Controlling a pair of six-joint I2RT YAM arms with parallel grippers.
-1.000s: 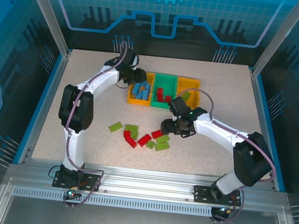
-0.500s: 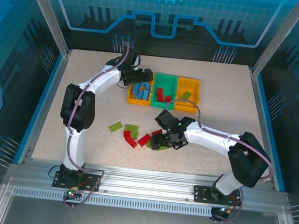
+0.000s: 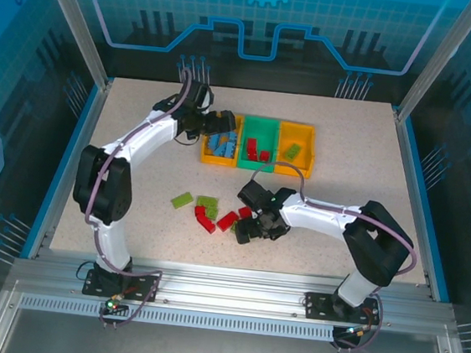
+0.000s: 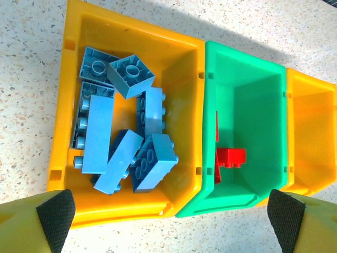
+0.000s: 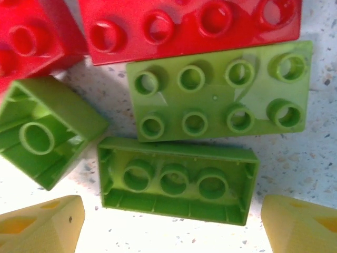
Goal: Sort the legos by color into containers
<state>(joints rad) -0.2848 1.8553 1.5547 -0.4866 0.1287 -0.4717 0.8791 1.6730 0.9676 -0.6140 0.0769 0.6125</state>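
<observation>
Three joined bins stand at the back: a left orange bin [image 3: 207, 146], a green bin [image 3: 261, 129] and a right orange bin [image 3: 306, 142]. Several blue bricks [image 4: 113, 132] lie in the left orange bin [image 4: 68, 132], and red bricks [image 4: 230, 156] lie in the green bin [image 4: 253, 105]. One light green brick [image 3: 291, 151] lies in the right orange bin. My left gripper [image 3: 214, 125] [image 4: 171, 213] hangs open over the bins. My right gripper [image 3: 251, 227] [image 5: 171, 226] is open, low over the loose pile, its fingers either side of an upside-down green brick [image 5: 176, 179].
More loose bricks lie mid-table: green ones [image 3: 182, 199] [image 3: 207, 201] and red ones [image 3: 205, 220] [image 3: 227, 219]. Close to the right gripper are a studs-up green brick [image 5: 218, 97], a small green brick [image 5: 47, 132] and a red brick [image 5: 189, 26].
My right gripper has come forward and left from beside the bins, down onto the loose pile. The left arm's elbow has swung left while its gripper stays over the bins.
</observation>
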